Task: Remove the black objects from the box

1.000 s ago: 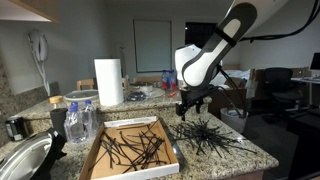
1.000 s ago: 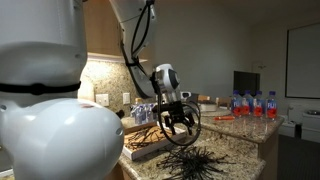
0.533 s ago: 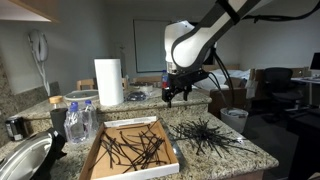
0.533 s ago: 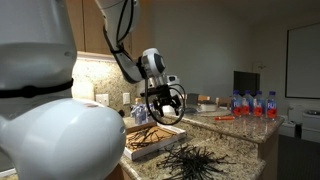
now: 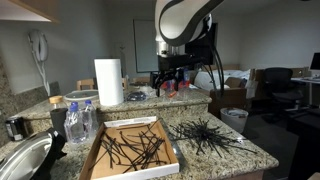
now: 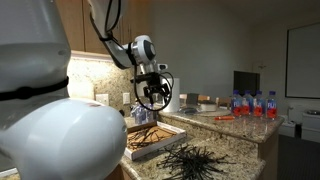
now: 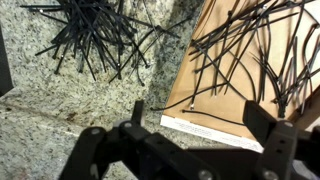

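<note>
A shallow cardboard box (image 5: 100, 160) lies on the granite counter and holds several thin black sticks (image 5: 135, 150); the box (image 7: 215, 110) and its sticks (image 7: 250, 50) also show in the wrist view. A pile of black sticks (image 5: 205, 135) lies on the counter beside the box, also seen in the wrist view (image 7: 95, 35) and in an exterior view (image 6: 195, 160). My gripper (image 5: 168, 80) hangs high above the far side of the box, open and empty, its fingers (image 7: 205, 125) wide apart.
A paper towel roll (image 5: 108, 82), a plastic container (image 5: 80, 122), a metal pot lid (image 5: 22, 160) and a black cup (image 5: 15, 127) stand near the box. Water bottles (image 6: 250, 103) stand on the far counter. Office chairs (image 5: 275, 90) are behind.
My gripper has risen from just above the stick pile and swung over toward the box, empty and open. The pile and the box contents have not moved.
</note>
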Controlling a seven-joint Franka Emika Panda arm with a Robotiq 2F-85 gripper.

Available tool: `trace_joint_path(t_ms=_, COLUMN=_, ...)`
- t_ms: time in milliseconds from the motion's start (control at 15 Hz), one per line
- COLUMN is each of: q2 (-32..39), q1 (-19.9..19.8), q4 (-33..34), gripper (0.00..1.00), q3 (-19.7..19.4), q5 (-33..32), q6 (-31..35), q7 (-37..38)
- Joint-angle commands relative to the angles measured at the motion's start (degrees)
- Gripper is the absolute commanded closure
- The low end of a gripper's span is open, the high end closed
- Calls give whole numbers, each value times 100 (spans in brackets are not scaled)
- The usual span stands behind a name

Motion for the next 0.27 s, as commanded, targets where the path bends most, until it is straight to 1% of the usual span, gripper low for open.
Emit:
trace_joint_path(t_ms=0, q2=43, q1=131, q4=89, gripper=0, q3=16, q5=603, q6=-221, q7=-365)
trace_joint_path(t_ms=67, q2=11, q1=7, q4=35, gripper=0, q3=82, q5=296, q6=-82, q7=-92)
trace_joint_path(t_ms=200, q2=22, q1=57, q4=35, gripper=0, q3=89, q5=430, q6=-91, q7=-149)
